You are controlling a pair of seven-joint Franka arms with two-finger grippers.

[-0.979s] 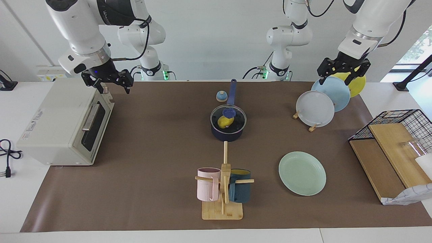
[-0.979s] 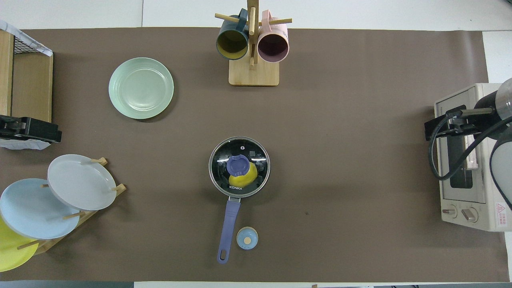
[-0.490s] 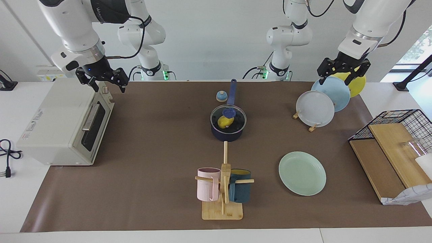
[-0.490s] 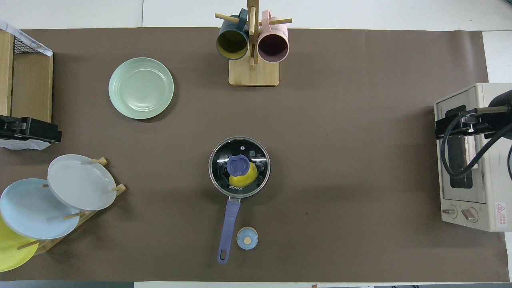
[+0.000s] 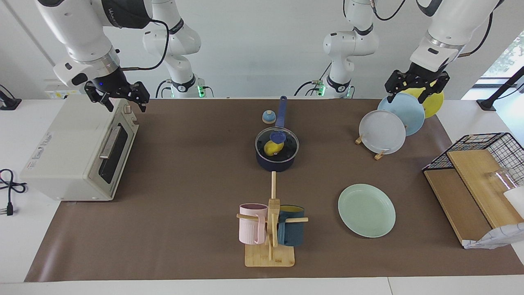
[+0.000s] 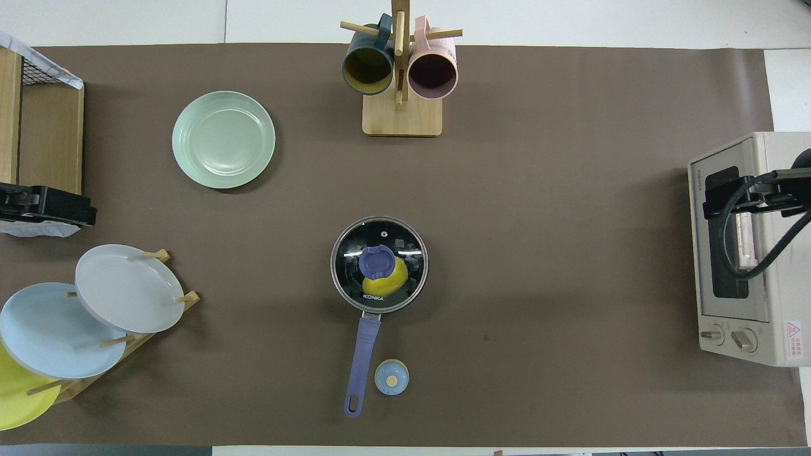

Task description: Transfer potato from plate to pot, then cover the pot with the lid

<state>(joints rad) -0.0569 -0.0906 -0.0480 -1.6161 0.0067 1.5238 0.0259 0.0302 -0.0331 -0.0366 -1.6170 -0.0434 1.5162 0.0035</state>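
Worktop: white worktop [image 5: 16, 246] under brown mat [image 5: 184, 184]; white wall.
Pot: navy pot [image 5: 276, 163] mid-mat, glass lid [image 5: 286, 148] on, yellow potato [image 5: 270, 148] apparently inside.
Handle: long axis points toward robots.
Plate: mint plate [image 5: 367, 210] bare.
Left end effector [image 5: 415, 88]: open, empty, over plate rack [image 5: 378, 155].
Right end effector [image 5: 116, 95]: open, empty, over toaster oven [image 5: 73, 151].

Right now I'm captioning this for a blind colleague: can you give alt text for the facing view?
A blue pot sits mid-table with its glass lid on and a yellow potato inside; the mint-green plate lies empty, farther from the robots. The right pincer hangs open over the toaster oven, the left pincer open over the plate rack.
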